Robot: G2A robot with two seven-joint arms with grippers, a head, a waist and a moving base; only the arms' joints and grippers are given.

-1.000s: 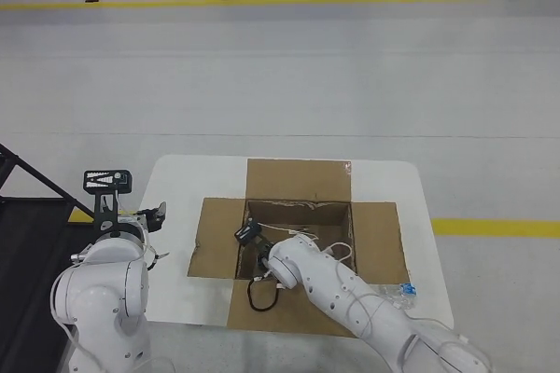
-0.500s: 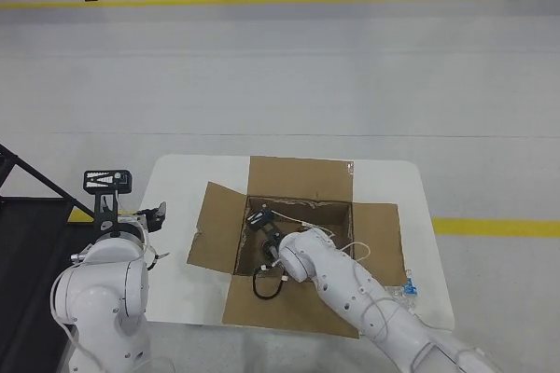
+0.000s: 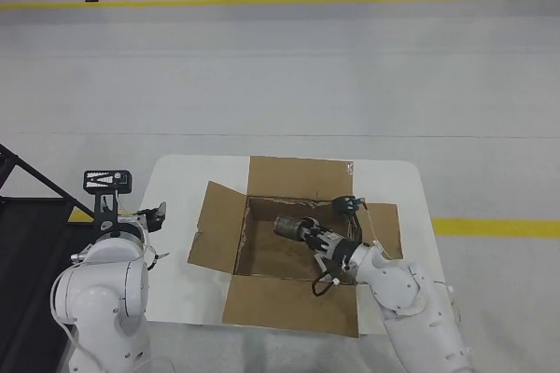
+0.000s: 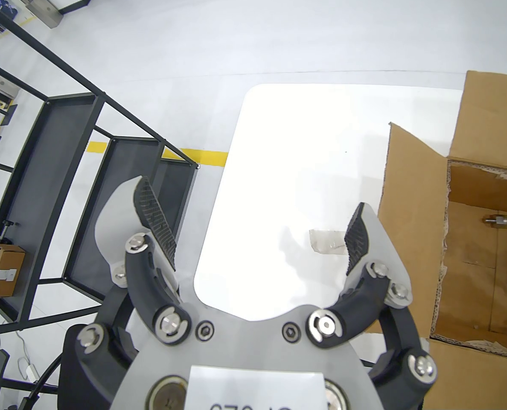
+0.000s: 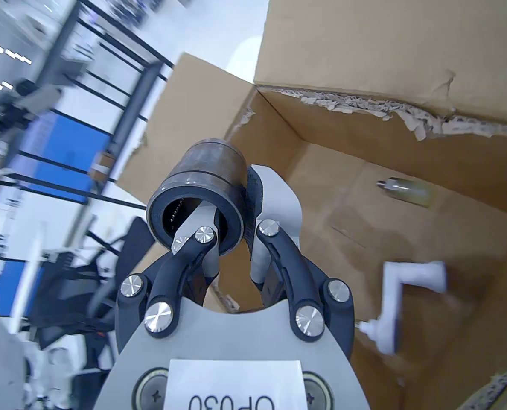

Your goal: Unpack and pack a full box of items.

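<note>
**Top:** My R gripper (image 3: 299,228) is over the open box (image 3: 213,238), clamped on a bearing (image 3: 286,226). It's a dark metal sleeve, held sideways above the box floor, inside the walls. Box sits mid table (image 3: 182,186), flaps folded out. L arm is off by the table's left edge, well apart from the box.

**L wrist:** L gripper (image 4: 253,215) is spread wide w/ nothing in it, hanging over the table corner beside the box's left flap. Tape scrap (image 4: 326,241) lies on the table just beside that flap. Black rack (image 4: 65,172) stands on the floor past the table. A vial (image 4: 499,220) lies on the box floor.

**R wrist:** One finger is inside the bearing's bore, the other on the outer wall, so I'm pinching the wall only. Vial lies near the far wall. White crank (image 5: 407,288) lies nearer me, apart from the vial.

**Step, my guess:** unpacking, i.e. getting the bearing out.
- Keep the pinch firm. Smooth steel on a one-wall grip could swing or slip.
- Go straight up till clear of wall + flap, then across to bare table.
- Set it on a flat end, since on its side it'd prob roll.
- Let go only once it's seated.

**Counts:**
- box: 1
- flaps: 4
- bearing: 1
- vial: 1
- crank: 1
- tape scrap: 1
- rack: 1
- grippers: 2
</note>
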